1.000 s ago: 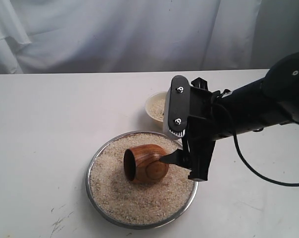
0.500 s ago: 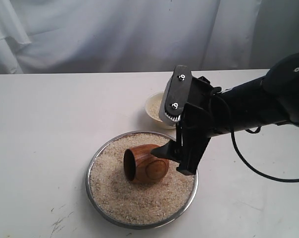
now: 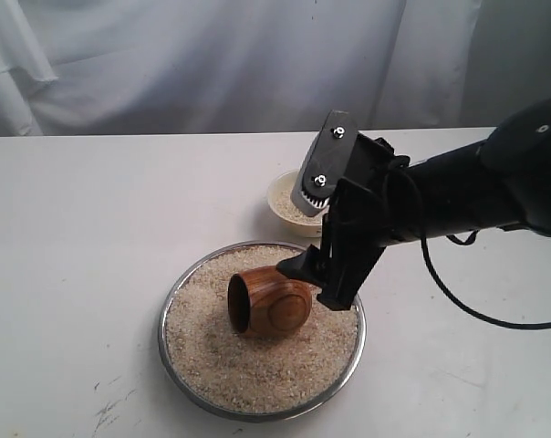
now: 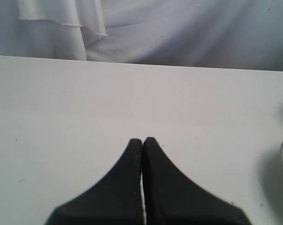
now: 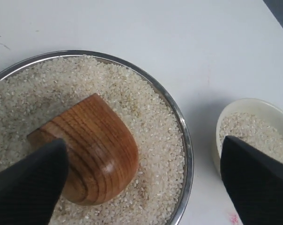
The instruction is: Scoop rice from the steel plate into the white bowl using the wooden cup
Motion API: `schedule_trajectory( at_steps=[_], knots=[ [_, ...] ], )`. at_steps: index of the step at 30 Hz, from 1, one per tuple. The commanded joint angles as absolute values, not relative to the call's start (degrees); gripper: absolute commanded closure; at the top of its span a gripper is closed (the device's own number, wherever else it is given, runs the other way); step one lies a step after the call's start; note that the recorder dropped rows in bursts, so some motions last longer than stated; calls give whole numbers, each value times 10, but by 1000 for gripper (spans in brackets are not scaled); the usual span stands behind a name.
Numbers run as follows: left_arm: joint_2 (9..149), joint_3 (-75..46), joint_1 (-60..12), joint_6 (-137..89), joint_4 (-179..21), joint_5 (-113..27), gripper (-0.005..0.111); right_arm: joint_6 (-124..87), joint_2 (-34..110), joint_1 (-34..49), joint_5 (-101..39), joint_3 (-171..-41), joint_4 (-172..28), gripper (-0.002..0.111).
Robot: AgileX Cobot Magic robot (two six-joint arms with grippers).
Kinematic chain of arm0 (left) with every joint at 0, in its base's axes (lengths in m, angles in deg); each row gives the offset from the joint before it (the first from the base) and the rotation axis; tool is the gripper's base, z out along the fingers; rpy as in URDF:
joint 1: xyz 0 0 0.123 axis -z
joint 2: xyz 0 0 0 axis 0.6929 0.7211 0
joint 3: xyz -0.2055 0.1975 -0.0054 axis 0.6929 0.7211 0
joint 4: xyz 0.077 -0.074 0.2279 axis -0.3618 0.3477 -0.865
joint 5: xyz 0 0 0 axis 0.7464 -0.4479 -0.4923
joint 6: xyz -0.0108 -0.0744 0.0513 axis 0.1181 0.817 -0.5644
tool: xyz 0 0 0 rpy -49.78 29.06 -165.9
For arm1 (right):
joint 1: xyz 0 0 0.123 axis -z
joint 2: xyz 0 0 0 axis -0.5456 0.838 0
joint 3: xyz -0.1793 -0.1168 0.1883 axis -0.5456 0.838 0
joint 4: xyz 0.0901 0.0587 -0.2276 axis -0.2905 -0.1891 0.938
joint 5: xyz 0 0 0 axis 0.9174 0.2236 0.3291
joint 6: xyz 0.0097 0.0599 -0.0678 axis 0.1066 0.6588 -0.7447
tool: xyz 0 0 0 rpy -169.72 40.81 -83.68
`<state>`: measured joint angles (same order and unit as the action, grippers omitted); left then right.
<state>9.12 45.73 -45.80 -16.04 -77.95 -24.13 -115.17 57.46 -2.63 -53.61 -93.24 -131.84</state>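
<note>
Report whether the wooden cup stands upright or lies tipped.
Tipped: the wooden cup lies on its side in the rice, its dark mouth facing sideways.

Nothing here can be read. There is no lettering, label, brand mark or number on the wooden cup [image 3: 268, 306], the steel plate [image 3: 162, 330], the white bowl [image 3: 277, 203], the right gripper [image 3: 307, 285] or the surface [image 3: 93, 228].

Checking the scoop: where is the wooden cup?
Lower middle of the exterior view: the wooden cup lies on its side on rice in the steel plate, beside the right gripper.
</note>
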Motion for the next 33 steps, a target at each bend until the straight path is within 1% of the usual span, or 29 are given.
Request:
schedule_trajectory(
  at_steps=[1, 5, 7, 9, 12, 16, 25, 33],
  knots=[
    [89, 460, -456, -160, -780, -249, 107, -1162, 590, -17, -542, -931, -1324, 28],
    [89, 460, -456, -160, -780, -249, 107, -1165, 608, 7, -643, -963, -1320, 28],
    [89, 460, -456, -160, -780, -249, 107, -1175, 618, 21, -722, -985, -1303, 31],
    [89, 460, -456, -160, -780, -249, 107, -1175, 630, 37, -771, -1009, -1280, 34],
    [89, 460, -456, -160, -780, -249, 107, -1171, 651, 60, -822, -1039, -1259, 35],
    [89, 460, -456, -160, -780, -249, 107, -1170, 686, 70, -873, -1069, -1236, 35],
    [89, 460, -456, -160, -780, -249, 107, -1162, 714, 63, -860, -1074, -1212, 35],
    [89, 460, -456, -160, -780, -249, 107, -1139, 714, 30, -766, -1074, -1212, 35]
  ],
)
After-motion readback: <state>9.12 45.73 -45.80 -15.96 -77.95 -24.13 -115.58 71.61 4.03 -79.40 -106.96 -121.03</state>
